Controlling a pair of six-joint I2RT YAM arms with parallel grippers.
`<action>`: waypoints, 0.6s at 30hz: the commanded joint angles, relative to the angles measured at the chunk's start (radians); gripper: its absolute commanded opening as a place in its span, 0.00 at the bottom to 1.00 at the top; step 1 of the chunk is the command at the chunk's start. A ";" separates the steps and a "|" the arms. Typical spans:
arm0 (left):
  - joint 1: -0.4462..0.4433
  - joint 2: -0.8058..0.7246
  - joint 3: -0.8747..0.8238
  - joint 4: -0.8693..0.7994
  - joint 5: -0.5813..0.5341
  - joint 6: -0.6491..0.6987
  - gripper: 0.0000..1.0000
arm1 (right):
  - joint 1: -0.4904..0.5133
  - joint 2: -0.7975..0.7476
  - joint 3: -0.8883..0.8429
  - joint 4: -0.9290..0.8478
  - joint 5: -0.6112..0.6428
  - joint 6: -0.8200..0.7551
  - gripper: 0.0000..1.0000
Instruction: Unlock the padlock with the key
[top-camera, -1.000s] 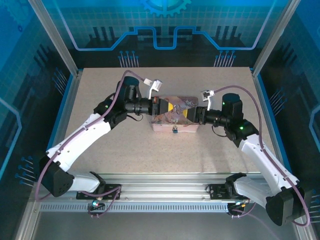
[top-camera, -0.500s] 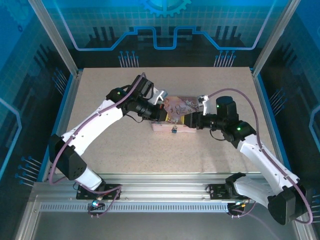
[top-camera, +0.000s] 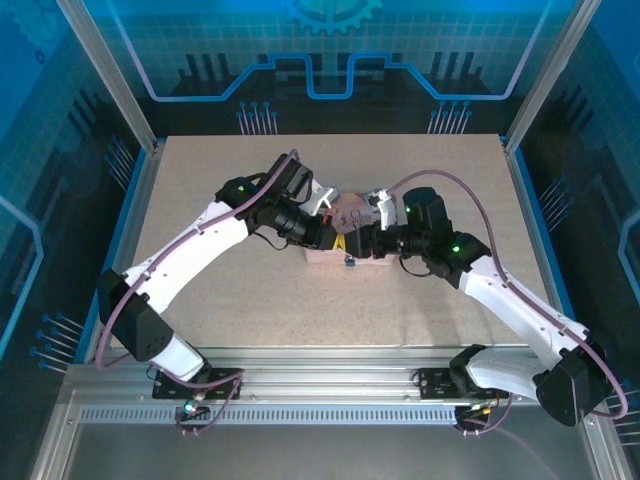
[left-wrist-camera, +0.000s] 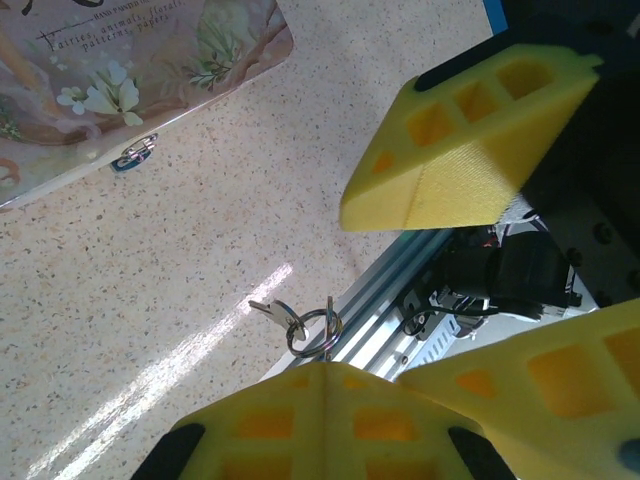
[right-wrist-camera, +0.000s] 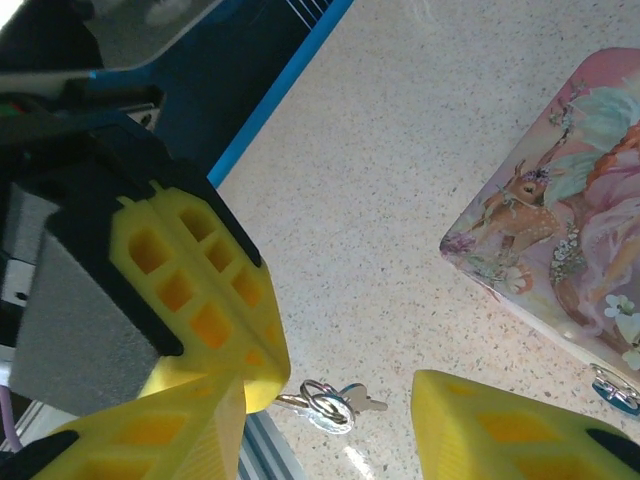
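— Which step?
— Likely a handover: left fingers (left-wrist-camera: 250, 430) clamp the key ring (left-wrist-camera: 315, 332), the key (left-wrist-camera: 268, 308) dangling off their tips, right fingers (right-wrist-camera: 500, 430) spread open beside it. The padlock (left-wrist-camera: 133, 155) hangs well apart, on the tin (left-wrist-camera: 150, 60). Next: a precise regrip.

The surface (left-wrist-camera: 200, 260) is matt and finely speckled like stone, with one pale streak of glare, and the rail (left-wrist-camera: 390, 300) at its near edge is bare ribbed metal. The box (left-wrist-camera: 120, 60) has a smooth printed lid with a soft sheen; the shackle of the padlock (left-wrist-camera: 132, 155), the key (left-wrist-camera: 268, 308) and its ring (left-wrist-camera: 312, 332) are shiny silvery metal. The left hand (left-wrist-camera: 326, 368) and right hand (right-wrist-camera: 328, 392) have fingers of matt yellow plastic with a fine layered grain.
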 joint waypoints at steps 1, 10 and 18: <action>-0.008 -0.037 0.008 -0.007 0.010 0.015 0.00 | 0.013 0.011 0.028 -0.019 0.039 -0.024 0.47; -0.008 -0.052 -0.009 0.019 0.008 0.009 0.00 | 0.019 0.040 0.046 -0.058 0.078 -0.032 0.42; -0.008 -0.056 -0.021 0.023 0.010 0.009 0.00 | 0.017 0.009 0.024 -0.020 0.085 -0.014 0.42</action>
